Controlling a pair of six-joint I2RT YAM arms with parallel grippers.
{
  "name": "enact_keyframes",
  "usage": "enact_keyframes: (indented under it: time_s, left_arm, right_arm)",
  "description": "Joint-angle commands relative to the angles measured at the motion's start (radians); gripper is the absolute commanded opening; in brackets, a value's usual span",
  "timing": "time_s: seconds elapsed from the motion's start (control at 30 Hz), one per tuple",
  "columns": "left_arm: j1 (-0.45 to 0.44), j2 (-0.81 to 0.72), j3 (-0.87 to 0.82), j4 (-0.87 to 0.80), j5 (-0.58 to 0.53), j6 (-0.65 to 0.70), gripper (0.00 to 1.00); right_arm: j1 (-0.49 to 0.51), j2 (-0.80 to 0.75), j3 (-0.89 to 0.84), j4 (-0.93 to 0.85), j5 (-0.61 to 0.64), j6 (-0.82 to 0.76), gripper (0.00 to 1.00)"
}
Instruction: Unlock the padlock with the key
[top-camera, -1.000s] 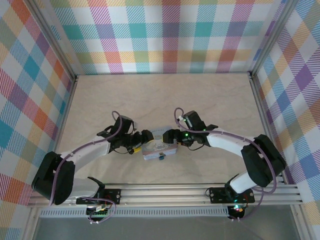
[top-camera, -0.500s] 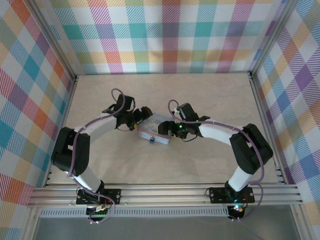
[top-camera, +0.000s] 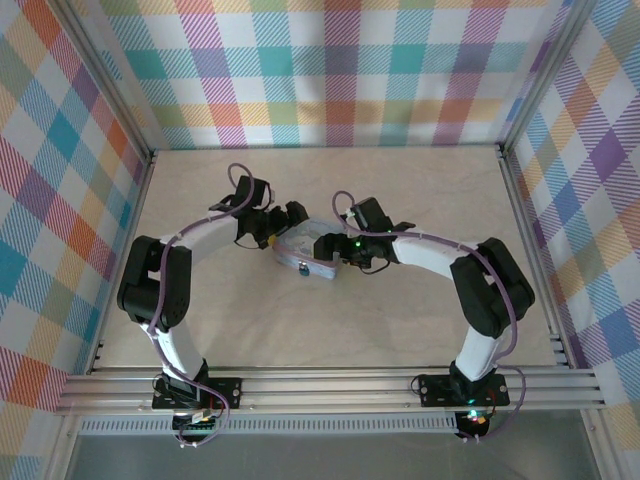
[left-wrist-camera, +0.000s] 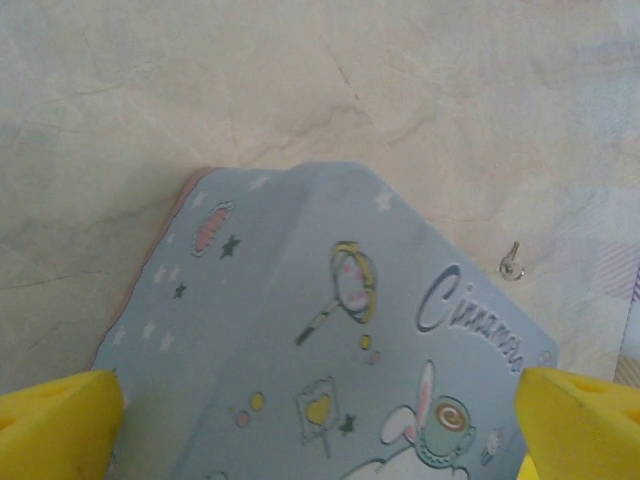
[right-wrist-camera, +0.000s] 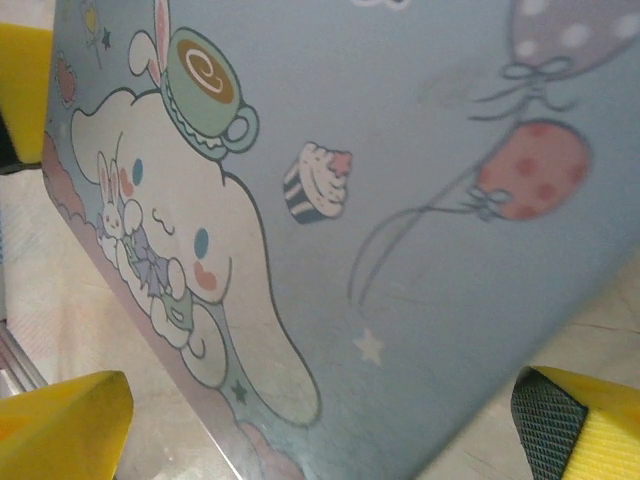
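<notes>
My left end effector (left-wrist-camera: 318, 425) is spread wide across the cartoon tin (top-camera: 308, 247), and I cannot tell whether its pads press on it. My right end effector (right-wrist-camera: 320, 425) stands open around the tin's other end, with bench (right-wrist-camera: 45, 290) showing inside each pad. The padlock (top-camera: 302, 268) sits at the tin's near edge.

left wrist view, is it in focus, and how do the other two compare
left wrist: soft all over, tin lid print hazy, the small key a blur; right wrist: lid print crisper; top external: even light, no glare, only faint shadows on the table
</notes>
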Motion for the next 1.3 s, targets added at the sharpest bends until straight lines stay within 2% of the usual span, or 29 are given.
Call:
enact_keyframes:
  time_s: [0.0, 0.2, 0.37, 0.57, 0.7, 0.9, 1.1, 1.27]
  left_arm:
    - [0.035, -0.080, 0.040, -0.098, -0.016, 0.075, 1.00]
    - [0.078, -0.263, -0.014, -0.157, -0.120, 0.134, 1.00]
    - [0.070, -0.455, -0.128, -0.151, -0.101, 0.142, 1.00]
    - [0.065, -0.679, -0.280, -0.218, -0.145, 0.143, 1.00]
    - [0.065, -0.775, -0.356, -0.273, -0.204, 0.133, 1.00]
    - [0.065, -0.822, -0.466, -0.241, -0.206, 0.074, 1.00]
    - [0.065, -0.794, -0.472, -0.223, -0.201, 0.074, 1.00]
    - [0.065, -0.776, -0.468, -0.225, -0.203, 0.085, 1.00]
  right_arm:
    - [-0.046, -0.105, -0.008, -0.092, 0.049, -0.055, 0.99]
    - [-0.143, -0.241, -0.039, -0.234, 0.112, -0.136, 1.00]
    - [-0.237, -0.291, -0.069, -0.260, 0.102, -0.152, 1.00]
    - [-0.310, -0.248, -0.043, -0.281, 0.104, -0.165, 0.99]
    - [-0.327, -0.157, 0.025, -0.317, 0.131, -0.182, 0.95]
    - [-0.329, 0.015, 0.191, -0.408, 0.196, -0.220, 0.87]
    - [-0.330, 0.129, 0.288, -0.420, 0.226, -0.226, 0.81]
    - [-0.329, 0.218, 0.369, -0.445, 0.206, -0.228, 0.68]
